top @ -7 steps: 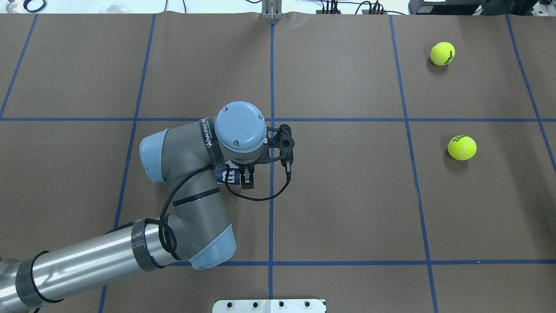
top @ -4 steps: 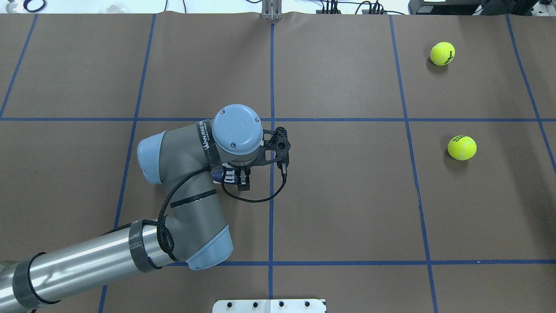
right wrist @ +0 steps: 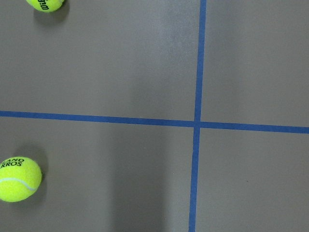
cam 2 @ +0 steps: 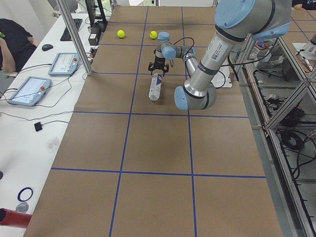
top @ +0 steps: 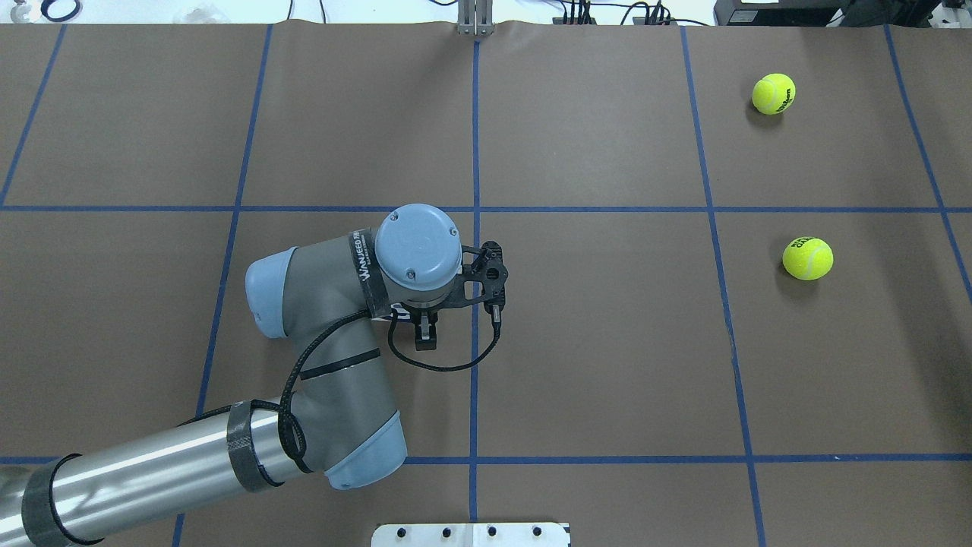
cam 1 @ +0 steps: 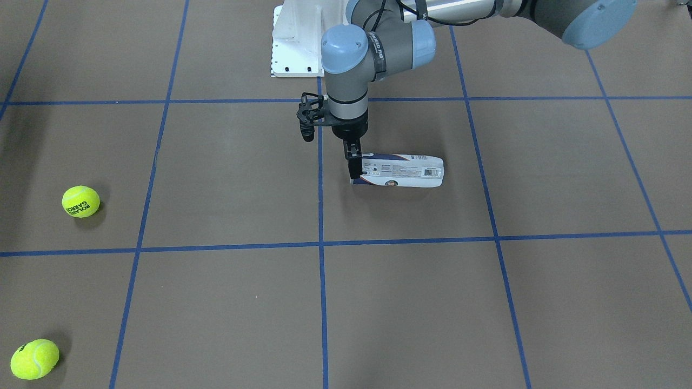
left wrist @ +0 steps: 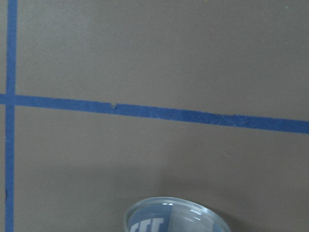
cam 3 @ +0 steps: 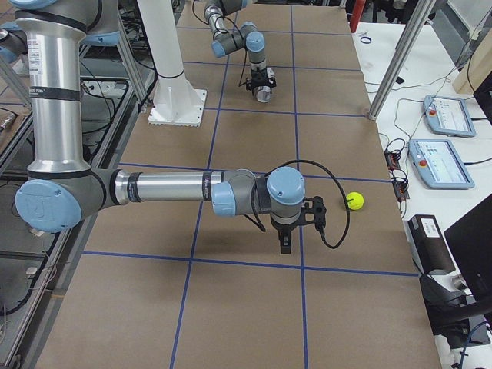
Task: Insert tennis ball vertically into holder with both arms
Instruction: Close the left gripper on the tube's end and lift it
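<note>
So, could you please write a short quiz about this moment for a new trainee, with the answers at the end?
1. True or false: the holder stands upright on the table.
2. How many tennis balls lie on the table?
3. What grips the holder's end? A: a person's hand. B: the left gripper. C: nothing.
Key: 1 false, it is not upright; 2 two; 3 C.

brown paper-covered table [top: 607, 342] gridded with blue tape [top: 476, 114] (white desk [cam 2: 29, 123] with tablets [cam 2: 28, 91] alongside).
</note>
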Available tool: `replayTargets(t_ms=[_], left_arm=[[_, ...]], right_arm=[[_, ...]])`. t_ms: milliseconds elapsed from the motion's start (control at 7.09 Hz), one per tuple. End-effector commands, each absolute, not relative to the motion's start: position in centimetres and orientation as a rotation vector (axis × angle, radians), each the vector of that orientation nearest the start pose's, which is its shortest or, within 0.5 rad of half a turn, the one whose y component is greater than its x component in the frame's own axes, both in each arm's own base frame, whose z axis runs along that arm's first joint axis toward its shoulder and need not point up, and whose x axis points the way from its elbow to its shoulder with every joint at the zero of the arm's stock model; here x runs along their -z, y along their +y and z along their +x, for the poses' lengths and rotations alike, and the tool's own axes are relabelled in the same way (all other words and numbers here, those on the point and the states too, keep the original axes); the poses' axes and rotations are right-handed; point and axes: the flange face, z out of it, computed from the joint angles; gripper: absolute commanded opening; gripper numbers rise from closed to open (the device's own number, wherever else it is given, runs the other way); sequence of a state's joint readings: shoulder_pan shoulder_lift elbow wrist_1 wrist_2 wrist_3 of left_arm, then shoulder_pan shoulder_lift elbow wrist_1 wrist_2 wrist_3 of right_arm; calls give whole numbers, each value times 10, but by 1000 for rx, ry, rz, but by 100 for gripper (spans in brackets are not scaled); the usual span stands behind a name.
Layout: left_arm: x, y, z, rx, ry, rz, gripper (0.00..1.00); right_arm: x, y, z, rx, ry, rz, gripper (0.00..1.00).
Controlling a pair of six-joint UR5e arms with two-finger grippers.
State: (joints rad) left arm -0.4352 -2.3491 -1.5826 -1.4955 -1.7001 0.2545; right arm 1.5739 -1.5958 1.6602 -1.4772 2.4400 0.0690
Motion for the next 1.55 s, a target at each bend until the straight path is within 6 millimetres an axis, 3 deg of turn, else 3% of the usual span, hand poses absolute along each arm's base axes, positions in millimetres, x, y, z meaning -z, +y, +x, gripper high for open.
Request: replayTargets(t_ms=[0, 846, 987, 1128, 1269, 1410], left_arm=[[-198, -408, 602, -1373, 443, 644, 99], [-207, -410, 612, -1378, 429, 625, 99], [-205, -409, 612, -1376, 416, 637, 90], [-203, -410, 612, -1368, 397, 649, 71], [-197, -410, 610, -1364, 400, 662, 45], [-189, -411, 608, -1356, 401, 675, 30]], right_arm=[[-610, -489, 59, 2, -871, 121, 100], [-611, -487, 59, 1, -871, 118, 100], [-611, -487, 59, 0, -871, 116, 100], [-611, -487, 59, 0, -871, 116, 100], [-612, -487, 59, 0, -871, 116, 100], [-613, -487, 59, -1, -871, 114, 100]])
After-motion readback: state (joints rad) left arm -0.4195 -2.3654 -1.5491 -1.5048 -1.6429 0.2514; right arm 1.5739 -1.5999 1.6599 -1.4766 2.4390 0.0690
